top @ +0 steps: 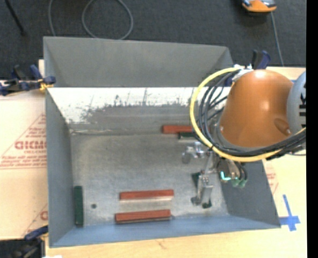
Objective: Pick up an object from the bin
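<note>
The grey metal bin [57, 160] sits on a pale board with red print; the arm's orange cover [255, 109] and cables [198, 117] hide its right side and one end of the upper red-brown bar [175, 129]. The gripper [203, 192], open or closed I cannot tell, hangs at lower right beside the middle red-brown bar [146, 195], the lowest red-brown bar [143, 216] beneath, a dark green stick [79, 205] at lower left.

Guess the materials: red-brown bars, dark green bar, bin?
Red-brown bars: even colour, straight edges, dull sheen; painted wood or plastic, can't tell which. Dark green bar: same blocky shape, matte; likely the same stuff. Bin: bare grey sheet metal, scratched and scuffed pale on the back wall.
</note>
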Motion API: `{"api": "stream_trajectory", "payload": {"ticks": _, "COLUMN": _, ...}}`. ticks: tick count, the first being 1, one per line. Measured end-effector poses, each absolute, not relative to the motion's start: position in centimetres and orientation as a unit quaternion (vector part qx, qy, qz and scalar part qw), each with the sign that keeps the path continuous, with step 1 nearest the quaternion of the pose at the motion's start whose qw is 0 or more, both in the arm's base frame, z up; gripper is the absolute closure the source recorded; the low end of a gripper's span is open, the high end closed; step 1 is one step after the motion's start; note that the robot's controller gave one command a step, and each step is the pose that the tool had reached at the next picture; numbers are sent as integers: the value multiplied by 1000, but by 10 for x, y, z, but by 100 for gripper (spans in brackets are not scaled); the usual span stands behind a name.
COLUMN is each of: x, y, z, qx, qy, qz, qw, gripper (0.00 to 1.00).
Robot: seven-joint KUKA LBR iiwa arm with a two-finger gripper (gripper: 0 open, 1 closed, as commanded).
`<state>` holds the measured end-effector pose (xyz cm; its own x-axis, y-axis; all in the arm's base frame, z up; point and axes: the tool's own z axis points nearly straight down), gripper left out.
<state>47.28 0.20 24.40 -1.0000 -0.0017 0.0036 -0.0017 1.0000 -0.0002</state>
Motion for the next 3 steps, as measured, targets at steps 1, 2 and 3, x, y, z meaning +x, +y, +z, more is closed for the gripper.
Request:
{"api": "stream_trajectory", "payload": {"ticks": 1, "x": 487, "y": 37, "z": 67, "qx": 58, "qy": -998, "qz": 0, "qw": 1, "gripper": 0}}
{"api": "stream_trajectory", "payload": {"ticks": 2, "x": 489, "y": 37, "z": 72, "qx": 57, "qy": -998, "qz": 0, "qw": -2, "gripper": 100}}
{"api": "stream_trajectory", "payload": {"ticks": 3, "x": 493, "y": 35, "z": 225, "qx": 35, "qy": -999, "qz": 0, "qw": -5, "gripper": 100}}
